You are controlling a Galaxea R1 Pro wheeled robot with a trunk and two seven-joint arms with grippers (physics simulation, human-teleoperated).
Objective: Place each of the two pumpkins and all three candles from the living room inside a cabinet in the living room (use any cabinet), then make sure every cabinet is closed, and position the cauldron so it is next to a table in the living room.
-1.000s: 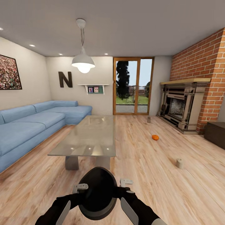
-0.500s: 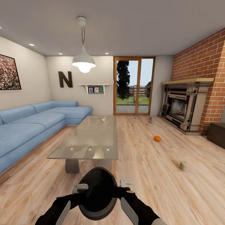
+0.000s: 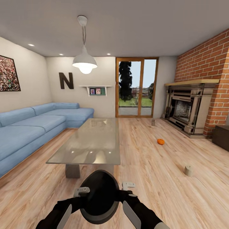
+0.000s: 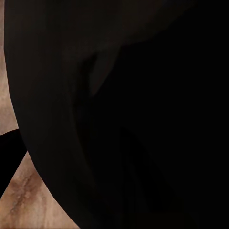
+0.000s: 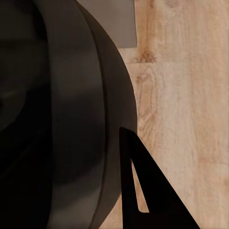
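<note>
Living-room floor (image 3: 152,178) carried one pumpkin (image 3: 161,142), well apart from the worktop (image 3: 92,140); the cauldron (image 3: 99,195) sat clamped between left tool (image 3: 81,192) and right tool (image 3: 128,186), apparently for carrying; each tool's own opening I could not tell

Light wood plank floor (image 3: 152,178) is carrying everything in the room. Coffee table (image 3: 92,140), glossy grey reflective top, is standing on it near centre on grey legs. To the table's right, one orange pumpkin (image 3: 161,142) is sitting on bare floor. A pale short candle (image 3: 188,170) is standing nearer the camera and farther right; a darker one (image 3: 153,122) is standing farther back. Blue sectional sofa (image 3: 35,125) is resting along the left wall.
</note>
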